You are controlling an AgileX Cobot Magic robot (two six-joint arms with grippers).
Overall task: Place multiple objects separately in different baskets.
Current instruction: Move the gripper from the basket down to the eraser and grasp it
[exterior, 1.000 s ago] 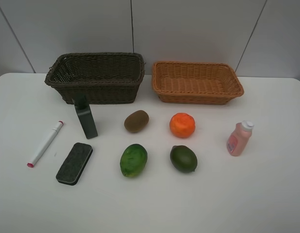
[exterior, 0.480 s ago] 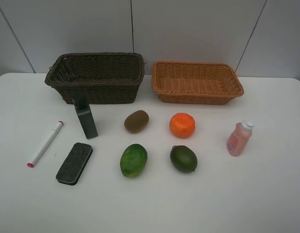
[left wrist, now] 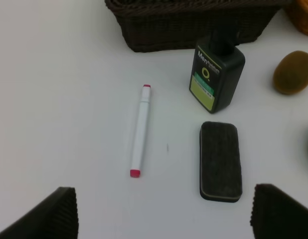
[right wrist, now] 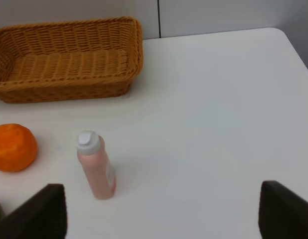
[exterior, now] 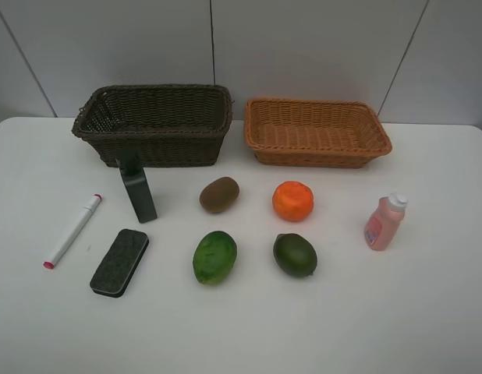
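**Sorting not yet begun: both grippers open and empty**

All eight objects lie on the white table (exterior: pixel 428 327) and nothing shows in either basket, so I judge the task to be at its very start, with the first reach and pick in hand.

From the left, the white marker with red cap (exterior: pixel 72 231) lies flat. The black eraser block (exterior: pixel 119 262) lies near it. The dark green rectangular bottle (exterior: pixel 137 191) stands upright just in front of the dark brown wicker basket (exterior: pixel 155 144). In the middle sit the brown kiwi (exterior: pixel 219 194) and the lighter green oval fruit (exterior: pixel 214 256). Next come the orange (exterior: pixel 292 200) and the darker green oval fruit (exterior: pixel 295 254), with the light tan wicker basket (exterior: pixel 319 158) behind them. The small pink bottle (exterior: pixel 384 223) stands upright furthest right, well apart from the fruit.

The left gripper (left wrist: pixel 164 211) hangs above the marker, eraser and green bottle, its fingers spread wide and touching nothing. The right gripper (right wrist: pixel 164 211) is likewise wide open and empty, above the table near the pink bottle and the orange. Neither arm shows in the high view.

The next move probably calls for one gripper to descend over a near object, the marker or eraser on the left or the pink bottle on the right. It would then line its fingers across the object's narrow side, close, and carry it to a basket
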